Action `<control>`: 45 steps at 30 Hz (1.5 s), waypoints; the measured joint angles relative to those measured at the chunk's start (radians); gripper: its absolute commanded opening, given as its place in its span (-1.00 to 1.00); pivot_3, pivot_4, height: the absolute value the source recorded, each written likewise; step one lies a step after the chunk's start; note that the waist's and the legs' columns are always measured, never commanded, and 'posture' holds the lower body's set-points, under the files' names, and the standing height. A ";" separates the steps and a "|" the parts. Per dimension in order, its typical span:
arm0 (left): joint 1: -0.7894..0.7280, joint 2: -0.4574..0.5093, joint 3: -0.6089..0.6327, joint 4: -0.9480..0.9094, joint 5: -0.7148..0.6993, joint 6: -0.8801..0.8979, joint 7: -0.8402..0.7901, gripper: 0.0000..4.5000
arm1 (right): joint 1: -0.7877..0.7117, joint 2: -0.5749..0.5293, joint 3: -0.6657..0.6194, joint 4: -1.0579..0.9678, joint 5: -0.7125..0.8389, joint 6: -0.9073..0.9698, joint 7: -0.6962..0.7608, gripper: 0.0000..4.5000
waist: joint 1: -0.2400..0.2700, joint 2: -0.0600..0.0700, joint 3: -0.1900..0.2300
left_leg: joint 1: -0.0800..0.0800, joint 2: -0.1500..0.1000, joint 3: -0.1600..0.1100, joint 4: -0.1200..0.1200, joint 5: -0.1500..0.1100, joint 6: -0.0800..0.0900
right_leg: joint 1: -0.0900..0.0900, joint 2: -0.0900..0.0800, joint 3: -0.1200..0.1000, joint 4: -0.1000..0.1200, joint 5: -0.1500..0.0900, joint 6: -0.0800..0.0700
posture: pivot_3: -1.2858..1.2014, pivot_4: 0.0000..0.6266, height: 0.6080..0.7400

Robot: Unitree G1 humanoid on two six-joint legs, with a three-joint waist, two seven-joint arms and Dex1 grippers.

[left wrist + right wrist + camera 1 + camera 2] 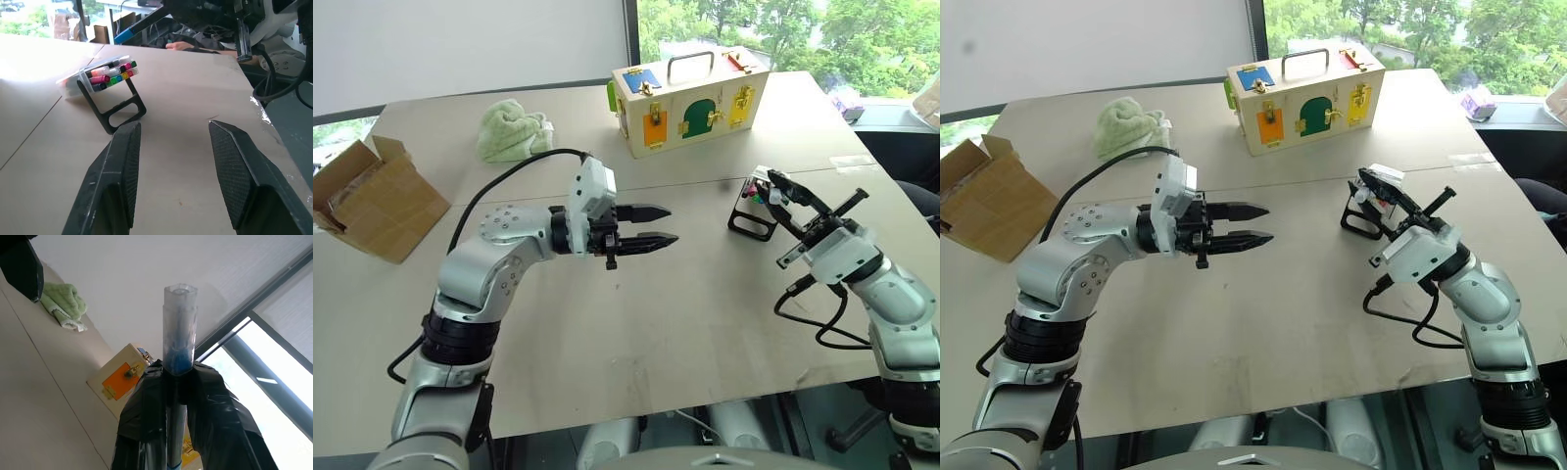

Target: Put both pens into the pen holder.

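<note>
Left gripper (658, 225) hovers above surface (705, 313), pointing toward right side, jaws apart, nothing between them. Right gripper (168, 382) clenched on pen with blue end and pale cap (179, 328), cap standing out past fingertips. Pen holder (110, 90) stands on surface, tilted on black wire frame, coloured marker caps in white tray; right gripper just beside it. Wooden box (690, 98), green cloth (512, 130), cardboard box (372, 201) further back, well apart.

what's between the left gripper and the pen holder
Nothing: bare table runs from the open left gripper to the pen holder, seen in both eye views.
</note>
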 measured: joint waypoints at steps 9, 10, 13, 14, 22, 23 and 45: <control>-0.019 0.014 0.027 -0.023 -0.028 0.057 0.055 0.00 | -0.054 0.010 0.036 0.119 -0.026 -0.080 -0.038 -0.94 | 0.000 0.000 0.000 | 0.000 0.000 0.001 0.000 0.000 0.000 | 0.000 0.000 0.001 -0.001 0.000 0.000 | 0.03 -0.52 1.00; -0.019 0.017 0.032 -0.024 -0.029 0.059 0.060 0.00 | -0.056 0.010 0.040 0.132 -0.026 -0.085 -0.040 -0.94 | 0.000 0.000 0.000 | 0.000 0.000 0.001 0.000 0.000 0.000 | 0.000 0.000 0.001 -0.001 0.000 0.000 | 0.03 -0.52 1.00; -0.019 0.019 0.034 -0.030 -0.036 0.071 0.079 0.00 | -0.059 0.011 0.047 0.153 -0.023 -0.089 -0.040 -0.94 | 0.001 0.000 0.000 | 0.000 0.000 0.001 0.000 0.000 0.000 | 0.000 0.000 0.001 -0.001 0.000 0.000 | 0.03 -0.52 1.00; -0.019 0.019 0.034 -0.034 -0.036 0.076 0.091 0.00 | -0.062 0.012 0.051 0.160 -0.022 -0.092 -0.041 -0.94 | 0.001 0.000 0.000 | 0.000 0.000 0.001 0.000 0.000 0.000 | 0.000 0.000 0.001 -0.001 0.000 0.000 | 0.03 -0.52 1.00; -0.019 0.021 0.034 -0.052 -0.037 0.100 0.143 0.00 | -0.064 0.016 0.062 0.173 -0.020 -0.097 -0.048 -0.94 | 0.001 0.000 0.000 | 0.000 0.000 0.001 0.000 0.000 0.000 | 0.000 0.000 0.001 -0.001 0.000 0.000 | 0.03 -0.52 1.00; -0.019 0.021 0.034 -0.054 -0.037 0.100 0.146 0.01 | -0.065 0.016 0.062 0.182 -0.020 -0.097 -0.049 -0.72 | 0.001 0.000 0.000 | 0.000 0.000 0.001 0.000 0.000 0.000 | 0.000 0.000 0.001 -0.001 0.000 0.000 | 0.03 -0.52 1.00; 0.064 0.029 0.034 -0.057 0.007 0.048 0.175 0.02 | -0.078 0.019 0.093 0.223 0.181 -0.044 0.033 0.97 | -0.003 0.000 0.000 | -0.001 0.001 0.001 0.000 0.000 0.000 | 0.000 0.000 0.001 -0.001 0.000 0.000 | 0.03 -0.52 1.00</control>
